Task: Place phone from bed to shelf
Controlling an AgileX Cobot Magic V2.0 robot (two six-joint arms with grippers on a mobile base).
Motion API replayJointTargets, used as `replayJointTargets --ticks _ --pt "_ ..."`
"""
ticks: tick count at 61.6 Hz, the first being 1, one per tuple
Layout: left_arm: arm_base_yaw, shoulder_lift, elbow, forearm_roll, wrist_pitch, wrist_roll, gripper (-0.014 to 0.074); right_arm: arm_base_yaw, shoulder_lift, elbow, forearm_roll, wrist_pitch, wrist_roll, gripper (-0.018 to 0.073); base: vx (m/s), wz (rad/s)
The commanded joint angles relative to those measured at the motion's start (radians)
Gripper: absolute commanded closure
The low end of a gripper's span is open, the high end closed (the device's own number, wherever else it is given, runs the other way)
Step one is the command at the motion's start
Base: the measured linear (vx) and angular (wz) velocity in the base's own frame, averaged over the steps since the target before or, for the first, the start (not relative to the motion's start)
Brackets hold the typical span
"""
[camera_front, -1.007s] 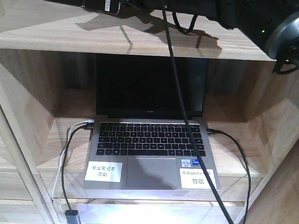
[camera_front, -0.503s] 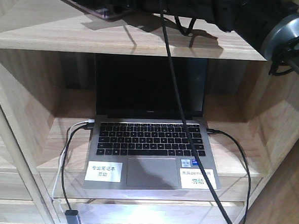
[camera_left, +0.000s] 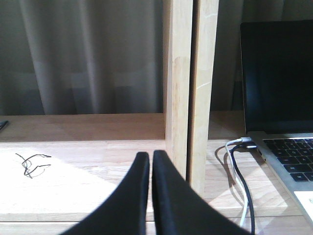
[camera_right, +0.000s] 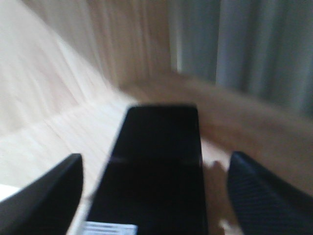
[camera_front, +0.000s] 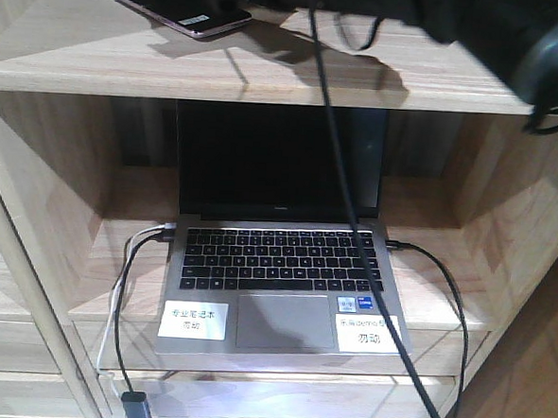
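Note:
The phone, a glossy black slab with a white sticker and pinkish edge, lies flat on the top board of the light wooden shelf, at its left. In the right wrist view the phone rests on the wood between the spread fingers of my right gripper, which is open and does not touch it. The right arm stretches blurred across the top right of the front view. My left gripper is shut on nothing, in front of the shelf. The bed is out of view.
An open silver laptop with white labels fills the compartment below, with cables plugged in at both sides. A black arm cable hangs in front of it. Beside the left gripper stand wooden uprights, and a scrap of black wire lies left.
The right arm has pulled back to the right. The phone, earlier under the gripper, now lies uncovered on the top board, let go.

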Motion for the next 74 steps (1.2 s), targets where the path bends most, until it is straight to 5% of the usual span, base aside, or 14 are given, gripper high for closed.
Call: replayJointTargets --ticks 1,15,45,74 --pt "-0.004 -0.013 -0.021 -0.009 -0.072 -0.006 0.0595 -0.007 -0.091 -0.03 -0.028 -0.001 0.04 0.0142 0.0 0.0" --pt "-0.004 -0.013 -0.021 -0.009 -0.072 -0.006 0.0595 -0.007 -0.158 0.006 -0.117 0.068 0.107 0.0578 0.0 0.0" --pt "-0.004 -0.013 -0.021 -0.009 -0.072 -0.006 0.0595 -0.007 -0.55 0.589 -0.106 -0.191 0.018 0.0565 0.0 0.0" --pt "-0.004 -0.013 -0.021 -0.009 -0.072 -0.006 0.0595 -0.007 -0.977 1.071 -0.106 -0.276 0.007 0.0565 0.0 0.0"
